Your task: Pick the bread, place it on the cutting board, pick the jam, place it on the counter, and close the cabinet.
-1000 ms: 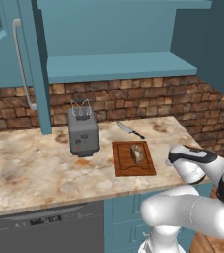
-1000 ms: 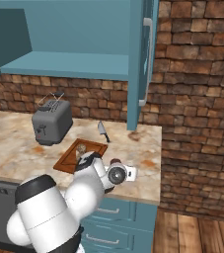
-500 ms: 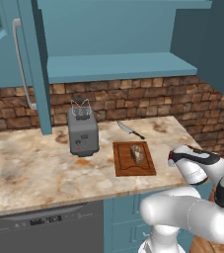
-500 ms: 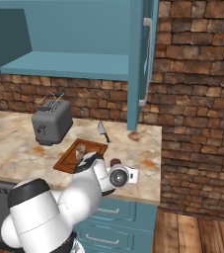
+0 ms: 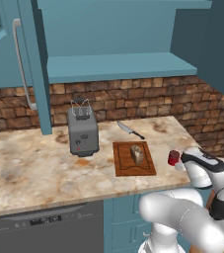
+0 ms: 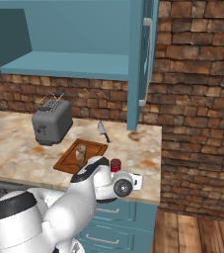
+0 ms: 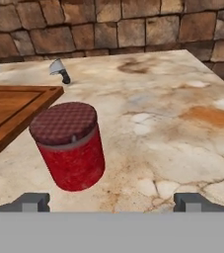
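The jam [image 7: 70, 146], a red jar with a darker lid, stands upright on the counter [image 7: 182, 123], just right of the cutting board [image 7: 10, 113]. My gripper [image 7: 113, 202] is open, and the jar sits a little ahead of its fingertips [image 7: 32, 201], left of centre, touching neither. The bread [image 5: 137, 154] lies on the cutting board [image 5: 126, 165], with the jam [image 5: 173, 157] to its right and my hand close in front of the jar. From the right, the jam [image 6: 115, 165] shows beside the bread [image 6: 81, 154]. The cabinet [image 5: 118, 66] stands open, its door [image 5: 32, 64] swung out.
A grey toaster [image 5: 82, 131] stands left of the board. A knife [image 5: 130, 130] lies behind it by the brick wall. The other open cabinet door [image 6: 142, 64] hangs over the counter's right end. The counter ends freely on the right, with wooden floor beyond.
My hand has drawn back from the jam toward the counter's front edge, so the jar now shows standing free. The jaws stay open.
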